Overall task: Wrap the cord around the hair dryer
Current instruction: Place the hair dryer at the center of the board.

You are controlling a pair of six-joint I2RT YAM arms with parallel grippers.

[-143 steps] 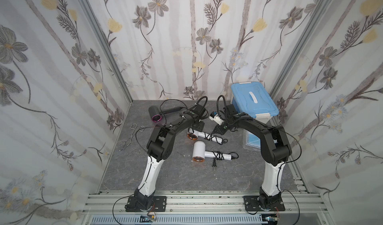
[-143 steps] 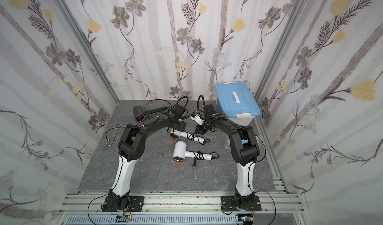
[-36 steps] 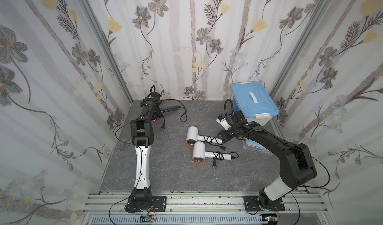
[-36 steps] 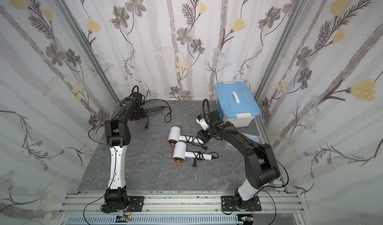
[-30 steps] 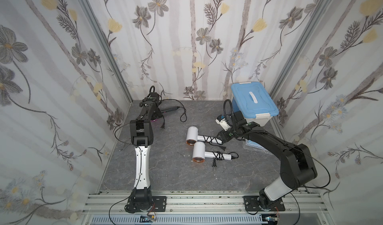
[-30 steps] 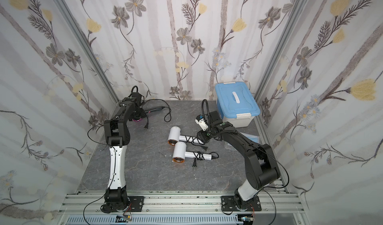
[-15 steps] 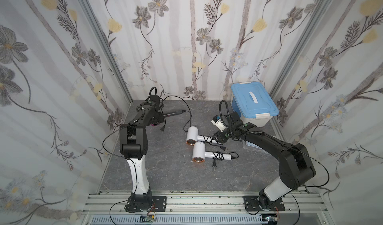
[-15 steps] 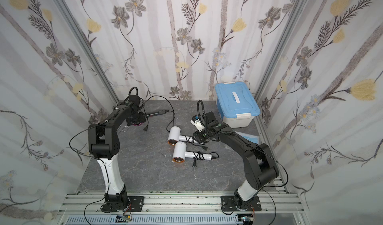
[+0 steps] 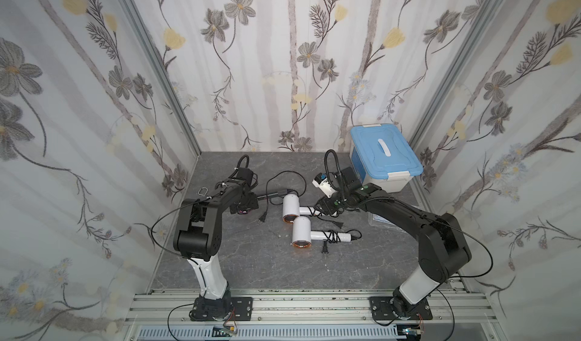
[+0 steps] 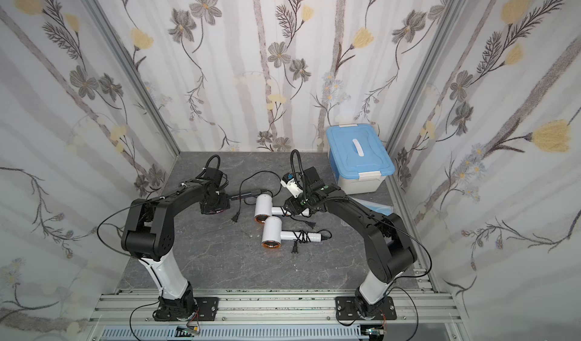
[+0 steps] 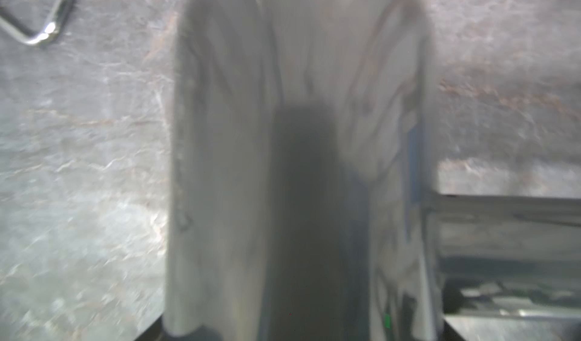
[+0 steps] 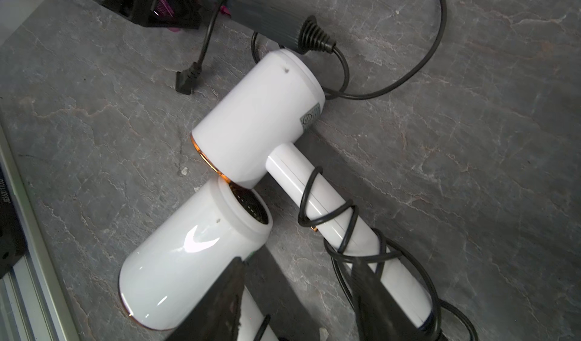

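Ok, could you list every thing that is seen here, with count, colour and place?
white dryers: 2, white, mid-table, side by side, cords wrapped on the handles
dark dryer: 1, dark with pink, left of the white ones, cord loose
box: 1, blue lid, back right corner
ring: 1, silver metal, by the left wall
flat item: 1, bluish, in front of the box
table: 1, grey
left fingers: black, shut on the dark dryer
right fingers: black, open above a white dryer's handle
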